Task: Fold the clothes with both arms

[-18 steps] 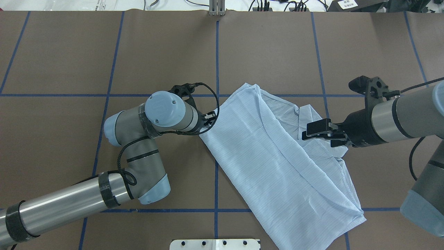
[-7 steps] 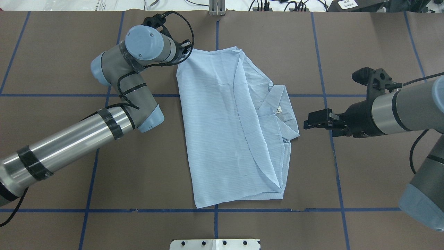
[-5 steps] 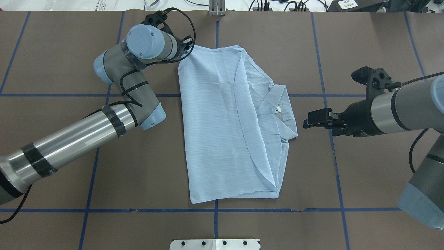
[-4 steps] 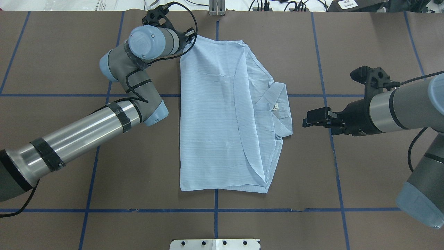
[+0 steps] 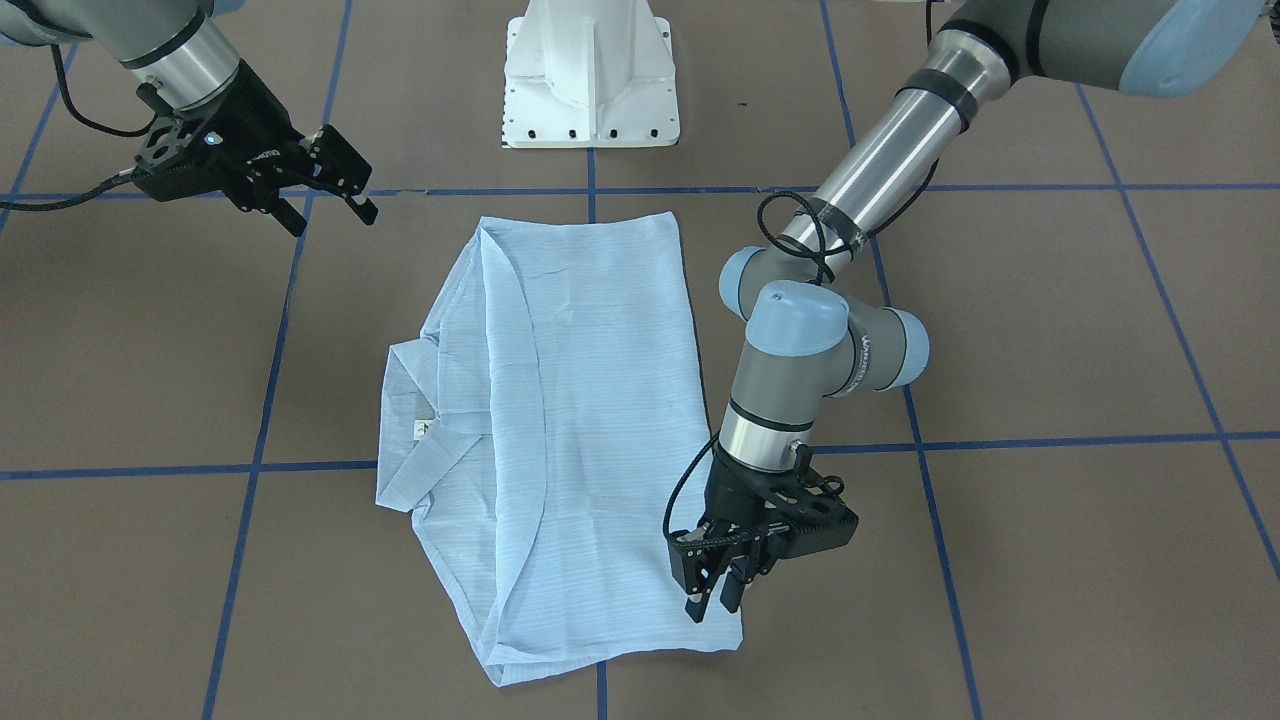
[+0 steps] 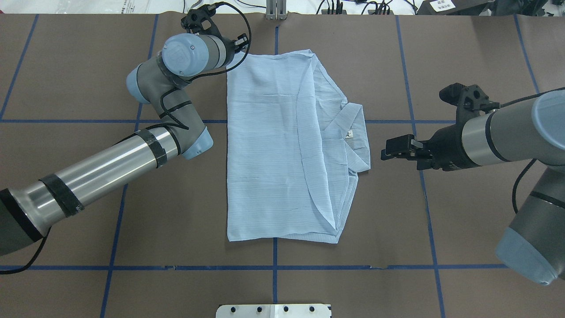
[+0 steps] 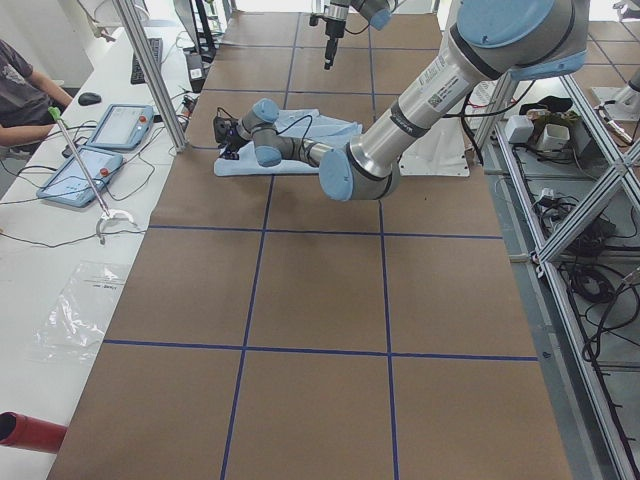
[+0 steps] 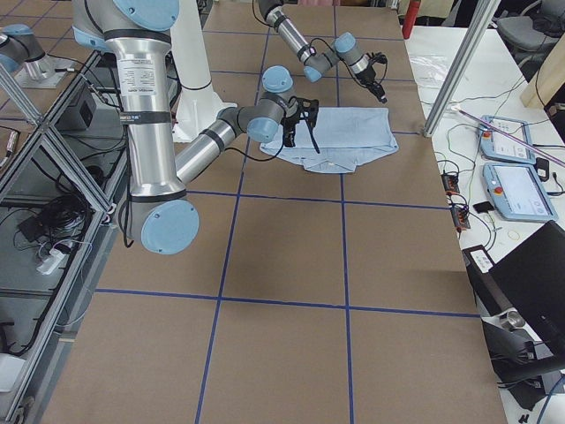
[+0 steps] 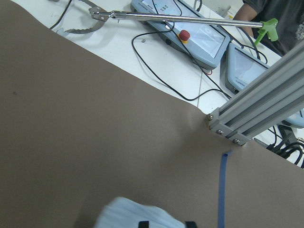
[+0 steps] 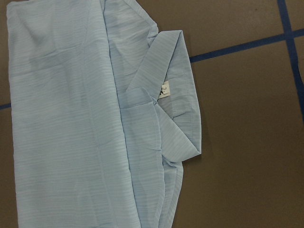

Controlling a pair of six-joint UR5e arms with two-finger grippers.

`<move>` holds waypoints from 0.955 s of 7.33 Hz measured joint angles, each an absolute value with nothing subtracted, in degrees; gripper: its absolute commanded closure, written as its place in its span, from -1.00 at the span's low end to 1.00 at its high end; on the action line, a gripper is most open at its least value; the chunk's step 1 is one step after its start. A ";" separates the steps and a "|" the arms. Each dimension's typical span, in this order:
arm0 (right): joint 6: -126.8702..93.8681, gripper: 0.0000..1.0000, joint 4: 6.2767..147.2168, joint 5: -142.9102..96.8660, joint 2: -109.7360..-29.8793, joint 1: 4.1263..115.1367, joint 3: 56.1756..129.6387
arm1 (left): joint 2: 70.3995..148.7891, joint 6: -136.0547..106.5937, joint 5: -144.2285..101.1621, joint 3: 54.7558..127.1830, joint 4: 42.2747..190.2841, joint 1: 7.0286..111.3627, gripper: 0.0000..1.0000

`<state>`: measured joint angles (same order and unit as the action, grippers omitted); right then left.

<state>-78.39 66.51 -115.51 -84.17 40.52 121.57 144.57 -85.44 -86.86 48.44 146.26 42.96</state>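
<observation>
The pale-blue striped shirt (image 6: 273, 145) lies flat on the brown table, folded lengthwise. Its collar (image 6: 355, 132) and neck label (image 10: 165, 89) are on its right side. My left gripper (image 6: 238, 44) is at the shirt's far left corner, its jaws partly open and opening. In the left wrist view the cloth (image 9: 133, 216) lies beyond the parted fingertips. My right gripper (image 6: 385, 150) is open and empty, hovering just right of the collar; in the front view it (image 5: 335, 212) is apart from the shirt (image 5: 580, 400).
The white pedestal base (image 5: 590, 80) stands at the near table edge. An aluminium post (image 6: 276, 11) stands at the far edge, with tablets and cables (image 9: 190, 28) beyond it. Blue tape lines (image 6: 276, 267) grid the table.
The left gripper has dragged the shirt's corner to the far left, which straightened the shirt. The right gripper has stayed open and barely moved. In the last half second the shirt shifted slightly.
</observation>
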 measured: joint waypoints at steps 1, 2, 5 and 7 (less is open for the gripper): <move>-78.32 -1.00 66.72 -114.15 -83.86 39.65 120.84 | 144.06 -84.11 -87.78 49.64 145.79 43.62 -1.00; -78.09 -1.00 66.90 -112.32 -82.91 38.21 119.53 | 142.36 -82.59 -90.74 53.03 143.64 44.39 -1.00; -75.04 -1.00 70.49 -103.50 -76.71 31.19 114.77 | 131.92 -75.35 -98.65 72.86 130.18 45.44 -1.00; -71.19 -1.00 83.28 -95.47 -68.31 25.42 113.09 | 122.31 -72.03 -102.14 86.24 128.01 45.51 -1.00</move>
<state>-71.19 83.28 -95.47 -68.31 25.42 113.09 122.31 -72.03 -102.14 86.24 128.01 45.51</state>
